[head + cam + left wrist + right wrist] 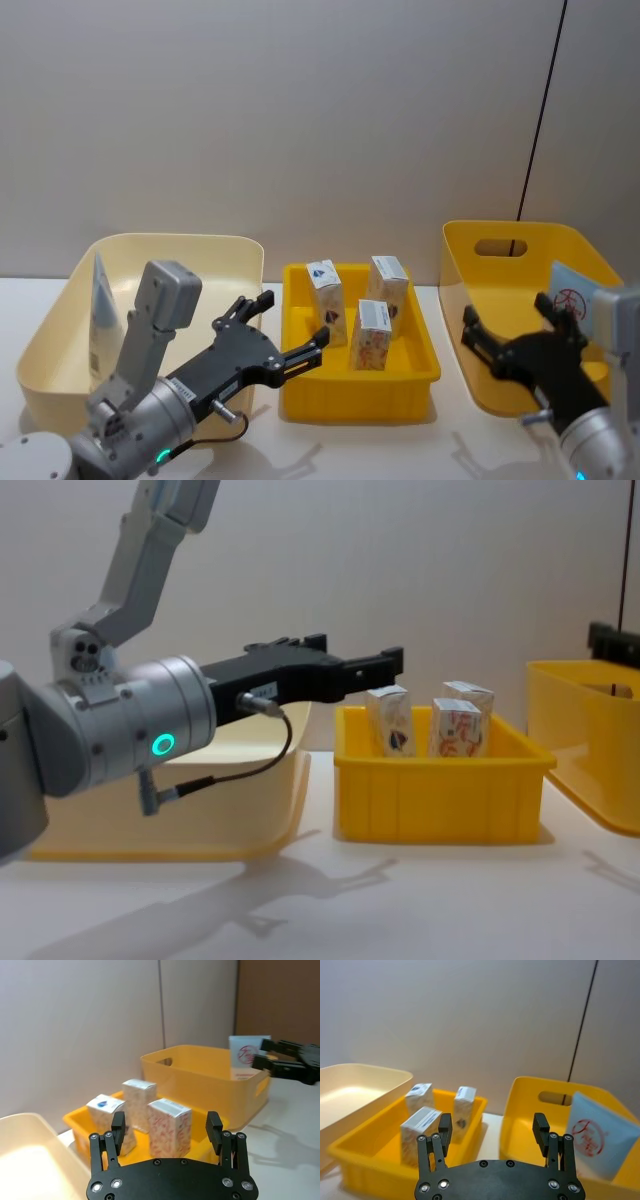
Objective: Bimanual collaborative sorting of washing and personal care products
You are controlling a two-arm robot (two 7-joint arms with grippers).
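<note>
Three small white cartons [373, 335] printed red and blue stand upright in the shallow yellow plastic tray [300, 395]. One light-blue squeeze tube [101, 300] leans inside the cream plastic bin [180, 245]; a second tube [572, 290] stands inside the deep yellow bin [500, 232]. Left gripper [293, 317] hovers at the tray's left edge, fingers apart. Right gripper [506, 310] hovers at the deep yellow bin, fingers apart.

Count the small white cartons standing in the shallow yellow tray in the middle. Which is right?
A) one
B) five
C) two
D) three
D: the middle yellow tray holds three upright cartons, two towards the back and one in front.
</note>
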